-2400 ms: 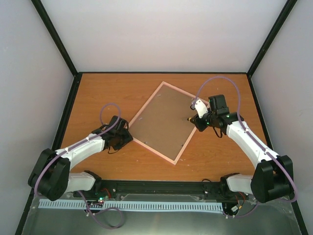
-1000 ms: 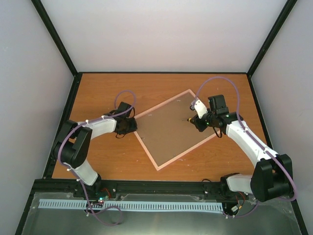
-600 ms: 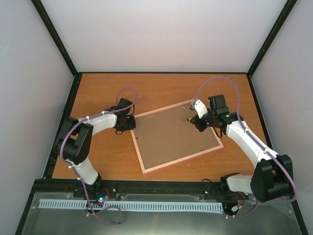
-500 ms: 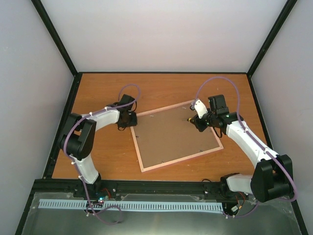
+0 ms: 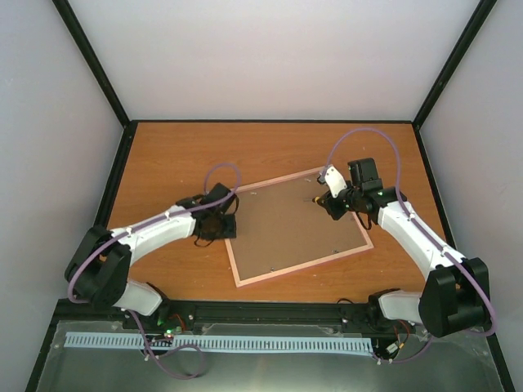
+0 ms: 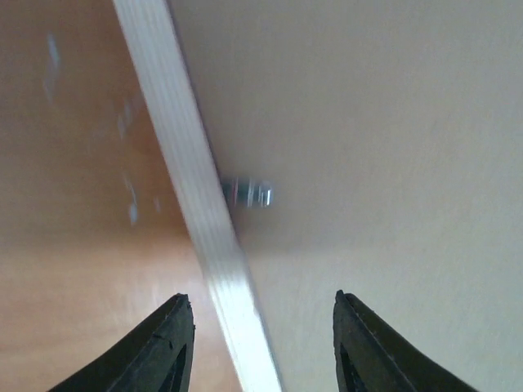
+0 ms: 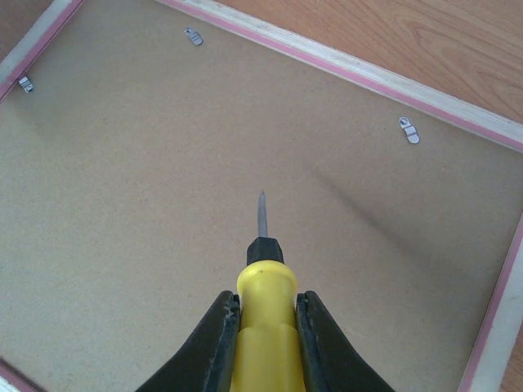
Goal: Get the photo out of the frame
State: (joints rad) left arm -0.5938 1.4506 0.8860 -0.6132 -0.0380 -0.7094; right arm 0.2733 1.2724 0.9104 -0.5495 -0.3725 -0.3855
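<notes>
Frame (image 5: 302, 265): lies back-up and flat on table (image 5: 163, 155), between both arms. Presumably hides photo under brown backing board (image 5: 294, 229), held by small metal tabs (image 7: 409, 129). Looks light, stiff, thin; probably slides easily on wood, so better pin at pink edge. Should treat photo as soft paper, easy to crease. Left gripper (image 6: 261, 343): fingers apart, astride that edge. Right gripper (image 7: 267, 300): clamped on yellow screwdriver (image 7: 261, 273), tip over board.

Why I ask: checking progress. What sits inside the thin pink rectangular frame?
A plain brown backing board fills the thin pink wooden frame, with small metal clips along its edge. Anything beneath the board, the photo included, is covered and cannot be seen.
</notes>
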